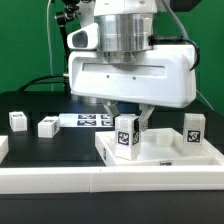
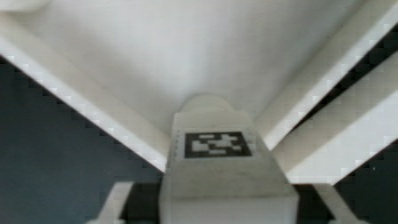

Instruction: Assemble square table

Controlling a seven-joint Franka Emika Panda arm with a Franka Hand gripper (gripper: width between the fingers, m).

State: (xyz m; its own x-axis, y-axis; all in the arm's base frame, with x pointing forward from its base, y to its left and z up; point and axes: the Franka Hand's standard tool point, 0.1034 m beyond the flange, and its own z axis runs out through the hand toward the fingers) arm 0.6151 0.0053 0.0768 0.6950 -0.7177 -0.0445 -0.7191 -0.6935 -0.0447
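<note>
The square table's white slab (image 1: 160,158) lies at the exterior view's right. My gripper (image 1: 128,122) hangs over the slab's near left corner, shut on a short white leg (image 1: 125,136) that stands upright with its tag facing the camera. In the wrist view the same leg (image 2: 217,150) sits between my fingers (image 2: 128,200), pointing at a corner of the slab (image 2: 196,50). A second leg (image 1: 192,128) stands upright at the slab's right side. Two more legs (image 1: 18,120) (image 1: 47,126) lie loose on the black table at the left.
The marker board (image 1: 88,120) lies flat behind the slab, near the middle. A long white border rail (image 1: 110,182) runs along the front, and a white piece (image 1: 3,148) sits at the left edge. The arm's wide white body (image 1: 130,75) hangs over the middle.
</note>
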